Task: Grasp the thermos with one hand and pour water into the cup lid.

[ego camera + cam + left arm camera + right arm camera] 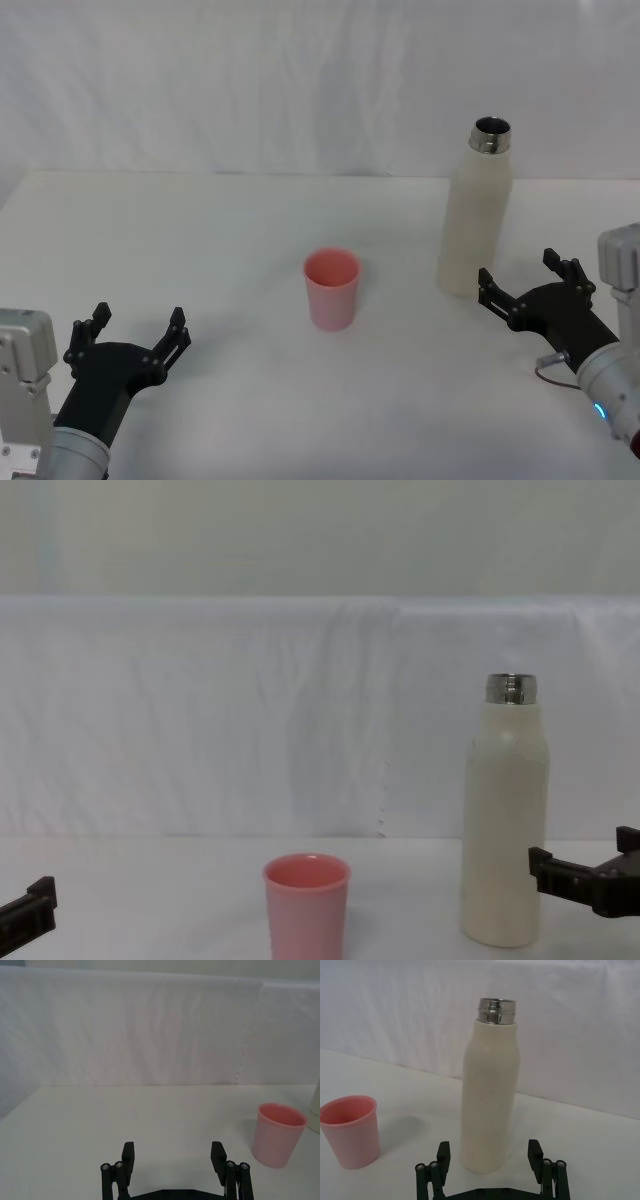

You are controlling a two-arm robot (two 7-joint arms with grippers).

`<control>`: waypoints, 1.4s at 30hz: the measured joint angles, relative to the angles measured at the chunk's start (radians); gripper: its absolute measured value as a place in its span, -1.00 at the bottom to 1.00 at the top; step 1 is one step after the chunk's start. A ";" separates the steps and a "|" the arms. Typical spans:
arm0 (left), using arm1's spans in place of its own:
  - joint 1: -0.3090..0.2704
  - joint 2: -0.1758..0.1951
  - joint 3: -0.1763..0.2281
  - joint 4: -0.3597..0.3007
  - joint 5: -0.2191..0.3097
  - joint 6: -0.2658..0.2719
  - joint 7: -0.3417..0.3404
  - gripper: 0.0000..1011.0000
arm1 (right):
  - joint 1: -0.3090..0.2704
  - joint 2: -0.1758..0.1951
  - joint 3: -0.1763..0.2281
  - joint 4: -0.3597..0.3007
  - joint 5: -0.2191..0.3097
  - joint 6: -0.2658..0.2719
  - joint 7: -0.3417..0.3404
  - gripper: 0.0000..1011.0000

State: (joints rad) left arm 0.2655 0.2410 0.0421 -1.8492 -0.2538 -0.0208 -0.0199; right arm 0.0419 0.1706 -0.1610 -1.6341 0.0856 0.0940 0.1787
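The cream-white thermos [477, 215] [488, 1100] [506, 820] stands upright and uncapped at the right of the table, its steel neck open. The pink cup lid [331, 288] [278, 1134] [351, 1130] [306, 904] stands upright near the table's middle, to the thermos's left. My right gripper [521, 279] [490, 1154] [585, 863] is open just in front of the thermos, its fingers either side of the base line without touching. My left gripper [137, 331] [172, 1156] is open at the near left, well apart from the cup lid.
A white cloth covers the table [200, 240] and hangs as a backdrop [250, 710] behind it. Bare tabletop lies between the two grippers and around the cup lid.
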 joint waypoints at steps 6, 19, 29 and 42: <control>0.000 0.000 0.000 0.000 0.000 0.000 0.000 0.98 | 0.016 -0.002 -0.005 0.003 -0.005 0.023 -0.006 0.98; 0.000 0.000 0.000 0.000 0.000 0.000 0.000 0.98 | 0.050 -0.013 -0.001 0.021 0.016 0.040 -0.001 0.98; 0.000 0.000 0.000 0.000 0.000 0.000 0.000 0.98 | 0.091 -0.014 -0.015 0.061 0.036 0.041 0.016 0.98; 0.000 0.000 0.000 0.000 0.000 0.000 0.000 0.98 | 0.142 -0.007 -0.037 0.099 0.039 0.061 0.019 0.98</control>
State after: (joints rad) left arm 0.2654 0.2410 0.0421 -1.8492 -0.2538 -0.0208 -0.0199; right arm 0.1843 0.1636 -0.1980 -1.5348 0.1246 0.1553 0.1981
